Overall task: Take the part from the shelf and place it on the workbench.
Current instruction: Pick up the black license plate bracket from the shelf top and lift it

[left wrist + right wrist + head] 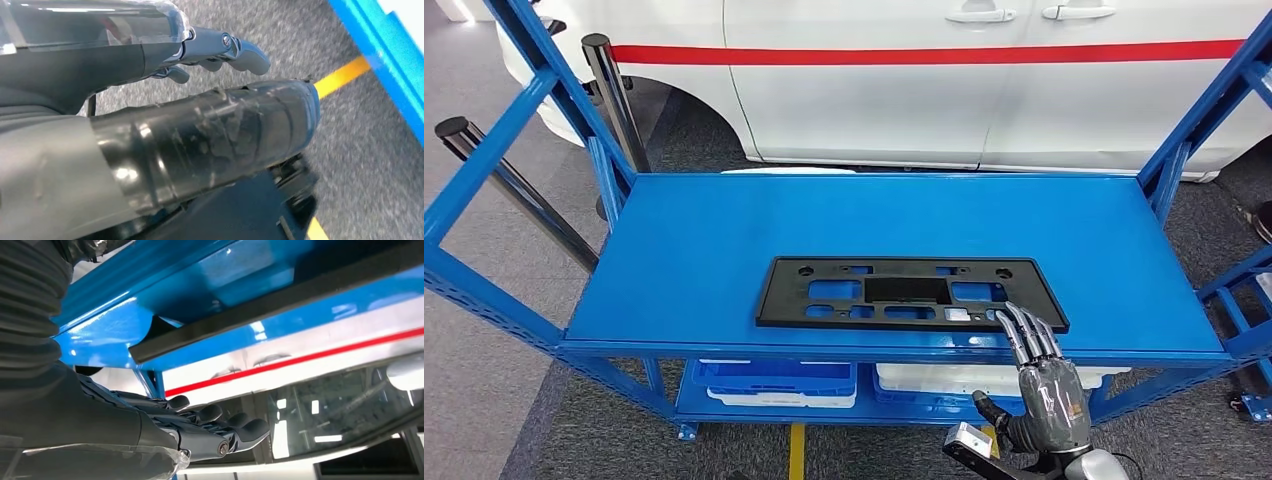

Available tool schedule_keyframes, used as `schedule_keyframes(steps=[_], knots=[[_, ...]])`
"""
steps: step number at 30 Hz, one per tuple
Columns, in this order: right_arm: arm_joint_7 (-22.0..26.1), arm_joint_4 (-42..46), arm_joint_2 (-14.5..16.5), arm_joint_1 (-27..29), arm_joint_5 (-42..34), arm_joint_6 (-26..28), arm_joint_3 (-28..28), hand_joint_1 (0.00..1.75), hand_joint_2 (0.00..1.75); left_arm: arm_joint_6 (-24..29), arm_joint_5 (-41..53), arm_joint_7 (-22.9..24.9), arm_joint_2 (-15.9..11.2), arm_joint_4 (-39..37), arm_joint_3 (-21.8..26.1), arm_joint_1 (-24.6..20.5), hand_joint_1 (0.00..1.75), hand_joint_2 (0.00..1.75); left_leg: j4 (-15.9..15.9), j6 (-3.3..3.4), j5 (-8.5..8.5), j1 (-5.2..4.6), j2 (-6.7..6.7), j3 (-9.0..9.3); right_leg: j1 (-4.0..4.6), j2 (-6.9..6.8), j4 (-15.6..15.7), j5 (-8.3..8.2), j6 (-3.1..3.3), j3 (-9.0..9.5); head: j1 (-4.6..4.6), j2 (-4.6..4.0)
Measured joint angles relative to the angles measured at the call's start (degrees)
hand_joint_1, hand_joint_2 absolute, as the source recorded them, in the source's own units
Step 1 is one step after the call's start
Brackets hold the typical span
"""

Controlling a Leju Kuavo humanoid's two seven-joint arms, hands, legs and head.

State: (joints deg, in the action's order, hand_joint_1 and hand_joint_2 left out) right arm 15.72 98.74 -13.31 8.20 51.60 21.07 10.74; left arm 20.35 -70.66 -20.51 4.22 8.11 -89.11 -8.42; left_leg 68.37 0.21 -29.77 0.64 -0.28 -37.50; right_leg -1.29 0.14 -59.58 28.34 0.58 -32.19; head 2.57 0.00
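While part (911,292) lies flat, R hand (1046,385) hovers.

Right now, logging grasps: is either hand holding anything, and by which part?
Nothing is held. The right hand reaches toward the black part, fingers extended.

head: high, looking forward-down over blue shelf (724,240) | right wrist: close, along the same shelf | left wrist: close, facing floor (360,150)
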Motion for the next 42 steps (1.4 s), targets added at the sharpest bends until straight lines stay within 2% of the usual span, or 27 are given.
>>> schedule_keyframes(steps=[1, 2, 3, 7, 9, 11, 12, 13, 14, 16, 17, 18, 21, 23, 24, 26, 27, 28, 29, 31, 32, 34, 36, 38, 39, 41, 42], knots=[[-0.2, -0.1, -0.2, 0.0, 0.2, -0.2, 0.1, 0.00, 1.75, 0.9, 0.2, 0.3, 0.0, 0.0, 0.0, -0.1, 0.00, 0.00, -3.6, 0.30, 1.92, -0.14, -0.02, 1.42, 0.08, 0.05, 0.0, 0.27, -0.24, 0.29, 0.01, 0.00], [-0.4, -0.2, -0.4, 0.0, 0.3, -0.3, 0.1, 0.00, 1.75, 1.7, 0.5, 0.5, 0.0, 0.0, 0.0, -0.1, 0.00, 0.00, -6.6, 0.62, 3.10, -0.29, -0.03, 2.56, 0.15, 0.09, -0.1, 0.47, -0.53, 0.40, 0.01, 0.00], [-0.6, -0.3, -0.6, 0.0, 0.5, -0.5, 0.1, 0.00, 1.75, 2.5, 0.6, 0.7, 0.0, 0.0, 0.0, -0.2, 0.00, 0.00, -8.1, 0.87, 3.46, -0.45, -0.06, 3.13, 0.18, 0.10, -0.1, 0.57, -0.85, 0.38, 0.02, 0.00], [-1.2, -0.3, -1.7, 0.1, 1.0, -1.1, 0.2, 0.00, 1.75, 4.2, 1.2, 1.4, 0.1, 0.0, 0.0, -0.3, 0.00, 0.00, -9.5, 1.95, 3.44, -0.39, -0.06, 3.65, 0.09, 0.01, -0.3, 1.16, -2.12, 0.37, 0.02, 0.00], [-1.4, -0.4, -2.3, 0.1, 1.1, -1.2, 0.3, 0.00, 1.75, 4.3, 1.4, 1.6, 0.2, 0.0, 0.0, -0.4, 0.00, 0.00, -10.1, 2.65, 3.61, -0.22, 0.04, 4.07, -0.01, -0.04, -4.5, 3.68, -2.47, -1.49, 0.05, 0.00], [-1.6, -0.5, -2.7, 0.3, 1.2, -1.3, 0.4, 0.00, 1.75, 4.4, 1.6, 1.8, 0.3, 0.0, 0.0, -0.5, 0.00, 0.00, -10.1, 3.00, 3.50, -0.31, 0.09, 4.13, 0.00, -0.04, -11.8, 6.78, -2.71, -5.36, 0.05, 0.00], [-1.7, -0.6, -2.9, 0.4, 1.2, -1.3, 0.4, 0.00, 1.75, 4.4, 1.6, 1.8, 0.3, 0.0, 0.0, -0.5, 0.00, 0.00, -10.1, 3.04, 3.43, -0.36, 0.10, 4.18, -0.02, -0.05, -14.3, 7.26, -2.82, -6.87, 0.05, 0.00], [-1.7, -0.7, -3.0, 0.4, 1.2, -1.3, 0.5, 0.00, 1.75, 4.4, 1.7, 1.8, 0.3, 0.0, 0.0, -0.5, 0.00, 0.00, -10.1, 3.06, 3.34, -0.39, 0.08, 4.28, -0.03, -0.05, -14.9, 6.60, -2.86, -7.44, 0.04, 0.00], [-1.8, -0.7, -3.1, 0.5, 1.2, -1.3, 0.6, 0.00, 1.75, 4.4, 1.7, 1.9, 0.3, 0.0, 0.0, -0.5, 0.00, 0.00, -10.0, 3.02, 3.21, -0.40, 0.05, 4.46, -0.03, -0.06, -13.1, 4.83, -2.84, -6.82, 0.04, 0.00], [-1.8, -0.8, -3.3, 0.4, 1.3, -1.3, 0.7, 0.00, 1.75, 4.4, 1.7, 1.9, 0.4, 0.0, 0.0, -0.5, 0.00, 0.00, -9.9, 2.76, 2.86, -0.46, -0.03, 4.92, 0.01, -0.09, -5.7, 0.65, -2.58, -3.43, 0.05, 0.00], [-1.8, -0.8, -3.3, 0.4, 1.3, -1.4, 0.7, 0.00, 1.75, 4.4, 1.7, 1.9, 0.4, 0.0, 0.0, -0.5, 0.00, 0.00, -9.8, 2.52, 2.67, -0.57, -0.08, 5.03, 0.14, -0.07, -2.5, -0.57, -2.36, -2.00, 0.04, 0.00], [-1.9, -0.8, -3.4, 0.4, 1.4, -1.4, 0.7, 0.00, 1.75, 4.4, 1.7, 1.8, 0.5, 0.0, 0.0, -0.6, 0.00, 0.00, -9.7, 2.26, 2.54, -0.67, -0.10, 5.07, 0.28, -0.04, -0.6, -1.03, -2.14, -1.20, 0.03, 0.00], [-2.2, -0.8, -3.6, 0.3, 1.8, -1.7, 0.8, 0.00, 1.75, 4.4, 1.8, 1.8, 0.5, 0.0, 0.0, -0.6, 0.00, 0.00, -9.7, 1.46, 2.31, -0.75, -0.10, 5.09, 0.42, 0.06, 0.4, -1.04, -1.37, -0.98, 0.01, 0.00], [-2.4, -0.8, -3.8, 0.1, 2.0, -1.9, 0.8, 0.00, 1.75, 4.4, 1.9, 1.8, 0.5, 0.0, 0.0, -0.7, 0.00, 0.00, -7.8, 0.88, 0.85, -0.66, -0.07, 4.46, 0.09, 0.00, 0.8, -1.22, -0.64, -0.73, -0.01, 0.00], [-2.5, -0.8, -3.9, -0.2, 2.1, -2.1, 0.8, 0.00, 1.75, 4.3, 2.0, 1.8, 0.5, 0.0, 0.0, -0.7, 0.00, 0.00, -5.3, 0.62, -0.70, -0.56, -0.05, 3.37, -0.03, -0.07, 0.9, -1.28, -0.34, -0.64, -0.03, 0.00], [-2.7, -0.9, -4.0, -0.8, 2.5, -2.7, 0.8, 0.00, 1.75, 4.1, 2.4, 1.9, 0.5, 0.0, 0.0, -0.7, 0.00, 0.00, 2.2, 0.22, -4.24, -0.34, -0.04, -0.05, 0.01, -0.15, 0.9, -1.25, -0.05, -0.65, -0.07, 0.00], [-2.9, -1.1, -4.1, -1.1, 2.9, -3.2, 0.8, 0.00, 1.75, 4.0, 2.7, 2.0, 0.5, 0.0, 0.0, -0.7, 0.00, 0.00, 5.1, 0.07, -5.08, -0.26, -0.03, -1.51, 0.02, -0.15, 0.9, -1.24, -0.04, -0.65, -0.07, 0.00], [-3.0, -1.3, -4.2, -1.6, 3.3, -3.8, 0.9, 0.00, 1.75, 3.9, 2.9, 2.2, 0.5, 0.0, 0.0, -0.7, 0.00, 0.00, 6.3, -0.02, -4.86, -0.19, -0.03, -2.20, 0.01, -0.14, 0.9, -1.21, -0.03, -0.62, -0.07, 0.00], [-3.2, -1.6, -4.3, -2.3, 3.7, -4.4, 1.0, 0.00, 1.75, 3.8, 3.2, 2.3, 0.5, 0.0, 0.0, -0.7, 0.00, 0.00, 5.2, -0.02, -3.50, -0.13, -0.02, -1.81, 0.00, -0.10, 0.9, -1.18, -0.05, -0.55, -0.07, 0.00], [-3.6, -2.3, -4.6, -3.8, 4.6, -5.3, 1.2, 0.00, 1.75, 3.8, 3.8, 2.5, 0.5, 0.0, 0.0, -0.9, 0.00, 0.00, -2.1, 0.26, 0.68, -0.05, 0.01, 1.36, -0.03, 0.00, 0.9, -1.03, -0.24, -0.28, -0.05, 0.00], [-3.9, -2.8, -4.7, -4.8, 5.2, -5.8, 1.4, 0.00, 1.75, 3.8, 4.0, 2.6, 0.5, 0.0, 0.0, -1.0, 0.00, 0.00, -5.9, 0.48, 2.07, -0.13, 0.03, 3.00, 0.07, 0.05, 0.8, -0.93, -0.47, -0.24, -0.05, 0.00], [-4.8, -4.2, -5.1, -6.9, 6.6, -6.7, 2.0, 0.00, 1.75, 3.7, 4.6, 2.8, 0.5, 0.0, 0.0, -1.3, 0.00, 0.00, -9.4, 0.90, 2.81, -0.35, 0.00, 4.45, 0.26, 0.12, 0.7, -0.92, -1.11, -0.40, -0.04, 0.00], [-5.6, -5.7, -5.7, -9.0, 7.8, -7.2, 2.5, 0.00, 1.75, 3.6, 4.9, 3.0, 0.6, 0.0, 0.0, -1.4, 0.00, 0.00, -9.8, 1.44, 2.95, -0.45, -0.08, 4.50, 0.25, 0.15, 0.9, -1.06, -1.88, -0.52, -0.03, 0.00], [-5.9, -6.8, -6.3, -10.5, 8.2, -7.3, 2.8, 0.00, 1.75, 3.6, 5.1, 3.1, 0.6, 0.0, 0.0, -1.5, 0.00, 0.00, -10.4, 2.21, 3.38, -0.33, -0.08, 4.74, 0.04, 0.06, -0.1, -0.21, -2.45, -0.88, 0.01, 0.00], [-6.0, -7.2, -6.5, -11.0, 8.3, -7.3, 2.9, 0.00, 1.75, 3.6, 5.1, 3.2, 0.6, 0.0, 0.0, -1.6, 0.00, 0.00, -10.7, 2.55, 3.54, -0.24, -0.04, 4.87, 0.00, 0.03, -2.2, 1.08, -2.65, -1.79, 0.02, 0.00], [-6.4, -8.2, -6.8, -11.7, 8.7, -7.3, 3.3, 0.00, 1.75, 3.5, 5.3, 3.2, 0.7, 0.0, 0.0, -1.7, 0.00, 0.00, -10.8, 2.89, 3.56, -0.30, -0.01, 4.91, -0.03, -0.01, -9.2, 4.48, -2.91, -5.18, 0.03, 0.00], [-6.7, -8.6, -6.9, -11.8, 9.0, -7.3, 3.5, 0.00, 1.75, 3.5, 5.3, 3.2, 0.7, 0.0, 0.0, -1.7, 0.00, 0.00, -10.8, 2.97, 3.52, -0.36, -0.02, 4.90, -0.02, -0.01, -12.5, 5.60, -3.02, -6.93, 0.03, 0.00]])
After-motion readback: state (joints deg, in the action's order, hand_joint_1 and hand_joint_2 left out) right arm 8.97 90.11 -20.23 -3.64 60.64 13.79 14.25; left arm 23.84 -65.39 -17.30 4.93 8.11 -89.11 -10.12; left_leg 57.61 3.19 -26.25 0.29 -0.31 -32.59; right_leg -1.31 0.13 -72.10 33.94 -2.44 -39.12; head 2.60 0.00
